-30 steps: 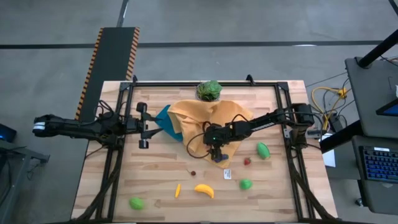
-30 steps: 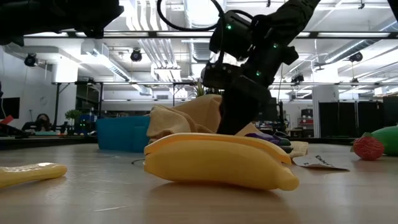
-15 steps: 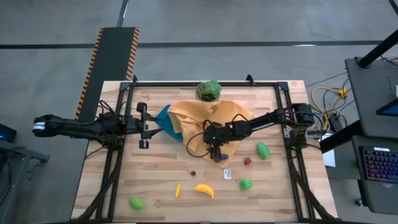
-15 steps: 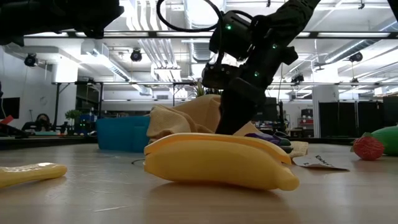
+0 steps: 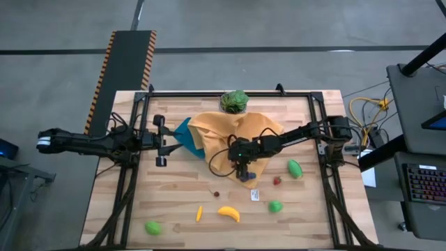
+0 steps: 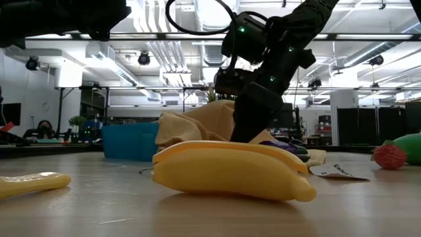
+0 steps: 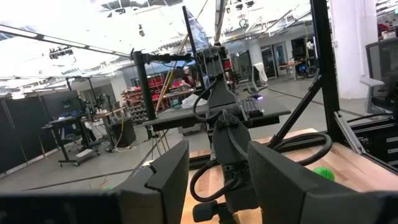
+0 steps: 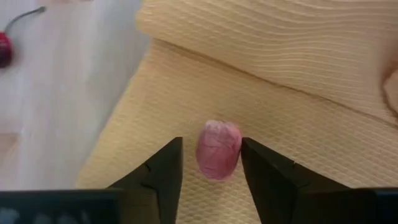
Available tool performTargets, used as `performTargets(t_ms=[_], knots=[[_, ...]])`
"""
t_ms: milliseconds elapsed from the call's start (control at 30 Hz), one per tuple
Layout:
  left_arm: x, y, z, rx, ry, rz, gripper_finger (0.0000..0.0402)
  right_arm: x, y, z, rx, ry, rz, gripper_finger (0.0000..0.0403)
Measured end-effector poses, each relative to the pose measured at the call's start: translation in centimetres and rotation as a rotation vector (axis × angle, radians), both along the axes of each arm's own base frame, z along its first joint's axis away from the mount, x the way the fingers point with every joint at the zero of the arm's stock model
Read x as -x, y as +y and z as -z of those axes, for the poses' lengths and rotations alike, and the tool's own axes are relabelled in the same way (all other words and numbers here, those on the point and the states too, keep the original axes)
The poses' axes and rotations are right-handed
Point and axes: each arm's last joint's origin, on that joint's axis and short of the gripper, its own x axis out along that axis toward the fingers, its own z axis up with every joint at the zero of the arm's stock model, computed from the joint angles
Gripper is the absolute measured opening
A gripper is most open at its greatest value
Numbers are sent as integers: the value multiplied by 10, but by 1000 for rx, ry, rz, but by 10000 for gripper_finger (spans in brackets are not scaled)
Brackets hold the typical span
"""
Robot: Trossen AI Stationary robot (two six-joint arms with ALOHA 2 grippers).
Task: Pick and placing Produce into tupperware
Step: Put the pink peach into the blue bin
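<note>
1. Reaching down at the near edge of the orange cloth [image 5: 233,136], the right gripper [image 8: 211,165] stood with its two fingers on either side of a small purple piece [image 8: 218,149] lying on the cloth; a thin gap showed on each side, so the fingers were close around it, not yet pinching
2. The left gripper [image 5: 160,141] hovered at the left side of the table [image 5: 181,195], just beside the blue container [image 5: 183,132], its fingers spread apart with nothing between them
3. The container sat half tucked under the cloth's left edge, in front of the potted plant [image 5: 235,101]
4. The rest of the produce lay scattered on the bare wood: a banana [image 5: 228,213] and a small yellow piece [image 5: 199,213] near the front, a green piece [image 5: 152,227] at the front left, another green piece [image 5: 276,206] and a green oval [image 5: 295,168] to the right, and a red one [image 5: 277,180] between them
5. A tiny brown piece [image 5: 217,194] rested behind the banana
</note>
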Motion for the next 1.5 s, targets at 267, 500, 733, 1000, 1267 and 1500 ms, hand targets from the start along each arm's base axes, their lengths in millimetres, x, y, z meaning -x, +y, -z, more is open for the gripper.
performTargets(t_ms=[267, 500, 733, 1000, 1267, 1500], knots=[[0, 0, 0, 0, 0, 0, 151, 0, 1, 0, -7, 1, -21, 119], [0, 0, 0, 0, 0, 0, 151, 0, 1, 0, -9, 2, -19, 101], [0, 0, 0, 0, 0, 0, 151, 0, 1, 0, -8, 2, -21, 82], [0, 0, 0, 0, 0, 0, 151, 0, 1, 0, -7, 1, -23, 59], [0, 0, 0, 0, 0, 0, 151, 0, 1, 0, -5, 0, -28, 57], [0, 0, 0, 0, 0, 0, 151, -8, 1, -11, -3, -40, -32, 57]])
